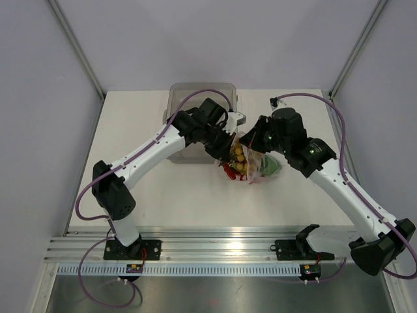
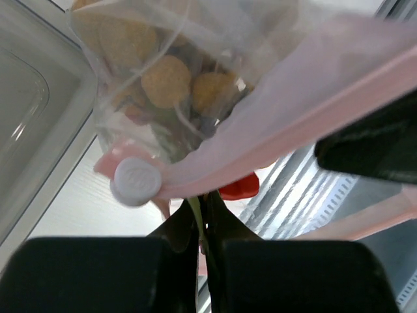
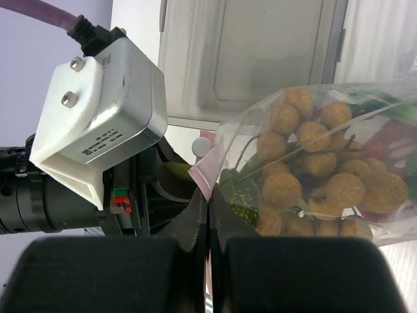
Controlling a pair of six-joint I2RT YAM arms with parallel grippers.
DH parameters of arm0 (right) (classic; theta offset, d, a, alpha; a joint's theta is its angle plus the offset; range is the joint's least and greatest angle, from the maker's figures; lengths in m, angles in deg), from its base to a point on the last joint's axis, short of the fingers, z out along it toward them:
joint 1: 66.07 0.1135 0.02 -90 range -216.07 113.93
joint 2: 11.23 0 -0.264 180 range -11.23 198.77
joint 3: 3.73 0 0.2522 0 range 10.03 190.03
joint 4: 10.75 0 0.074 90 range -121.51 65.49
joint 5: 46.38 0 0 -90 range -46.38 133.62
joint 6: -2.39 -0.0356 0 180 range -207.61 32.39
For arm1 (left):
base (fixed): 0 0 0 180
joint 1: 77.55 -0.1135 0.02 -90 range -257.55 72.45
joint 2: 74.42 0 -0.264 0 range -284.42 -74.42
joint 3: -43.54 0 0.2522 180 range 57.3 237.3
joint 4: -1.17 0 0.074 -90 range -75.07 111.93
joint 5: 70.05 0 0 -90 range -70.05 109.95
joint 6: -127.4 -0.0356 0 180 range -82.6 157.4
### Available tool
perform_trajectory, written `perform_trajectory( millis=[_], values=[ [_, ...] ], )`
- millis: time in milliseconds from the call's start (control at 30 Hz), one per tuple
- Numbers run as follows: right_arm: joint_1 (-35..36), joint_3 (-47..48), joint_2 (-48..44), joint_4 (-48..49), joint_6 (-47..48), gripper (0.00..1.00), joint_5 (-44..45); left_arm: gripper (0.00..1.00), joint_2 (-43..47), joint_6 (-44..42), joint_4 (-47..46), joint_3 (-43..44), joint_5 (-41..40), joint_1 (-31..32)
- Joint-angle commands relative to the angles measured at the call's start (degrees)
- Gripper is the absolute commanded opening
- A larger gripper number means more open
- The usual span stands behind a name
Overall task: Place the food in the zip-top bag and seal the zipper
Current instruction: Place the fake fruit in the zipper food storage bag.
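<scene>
The zip-top bag (image 1: 253, 164) hangs between both arms above the table, with the food inside. In the left wrist view its pink zipper (image 2: 280, 127) runs across, ending in a white slider (image 2: 135, 181). My left gripper (image 2: 207, 199) is shut on a thin green bit of the food just below that strip. Yellow-tan balls (image 2: 166, 81) and a red lobster part (image 2: 238, 188) show through the plastic. From the other side, my right gripper (image 3: 209, 195) is shut on the pink zipper (image 3: 207, 171), next to the balls (image 3: 320, 175) and a green leaf (image 3: 236, 190). From above, the left gripper (image 1: 226, 147) and right gripper (image 1: 254, 146) face each other.
A rigid clear tray (image 1: 195, 98) stands at the back left of the table, partly under the left arm; it also shows behind the bag as the tray (image 3: 267, 52). The left wrist's camera housing (image 3: 98, 117) sits close to my right fingers. Grey walls enclose the table.
</scene>
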State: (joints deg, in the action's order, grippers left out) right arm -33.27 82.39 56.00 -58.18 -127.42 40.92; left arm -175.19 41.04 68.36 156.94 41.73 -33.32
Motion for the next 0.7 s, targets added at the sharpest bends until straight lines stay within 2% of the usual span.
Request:
perform_trajectory(
  millis=[0,33,67,100,133,233,400,533,600,667],
  values=[
    [2.18,1.12,1.07,7.04,-3.60,0.00,1.99,0.00,1.02,4.09,-4.38,3.02,-0.43,0.16],
    [2.36,0.86,1.33,7.30,-4.30,0.00,2.34,0.00,0.84,4.27,-4.04,4.07,-0.16,0.16],
    [2.53,0.68,1.33,7.39,-4.66,0.00,3.83,0.10,0.58,4.36,-3.51,4.60,-0.16,0.16],
    [2.45,0.33,1.25,7.39,-5.10,0.00,5.15,0.45,0.14,4.10,-2.12,5.13,-0.16,0.16],
    [2.53,-0.28,0.64,7.57,-5.62,0.00,5.86,0.57,0.05,4.10,-1.41,5.74,-0.33,0.16],
    [2.45,-1.16,-0.86,7.66,-6.07,0.00,8.22,0.80,1.62,3.31,0.88,6.54,-0.95,0.16],
    [2.36,-1.61,-1.83,7.65,-6.24,0.00,9.91,0.81,7.77,3.39,0.36,2.86,-0.78,0.16],
    [2.45,-1.78,-1.48,7.83,-6.24,0.00,9.64,0.73,14.53,4.79,-0.87,-2.75,-1.65,-0.02],
    [2.45,-1.96,-1.48,7.92,-6.42,0.00,9.64,0.63,16.74,7.07,-2.70,-5.84,-3.76,-0.28],
    [2.36,-2.04,-1.57,8.01,-6.33,0.00,9.47,0.58,20.07,10.14,-4.20,-10.50,-6.29,-1.42]
  ],
)
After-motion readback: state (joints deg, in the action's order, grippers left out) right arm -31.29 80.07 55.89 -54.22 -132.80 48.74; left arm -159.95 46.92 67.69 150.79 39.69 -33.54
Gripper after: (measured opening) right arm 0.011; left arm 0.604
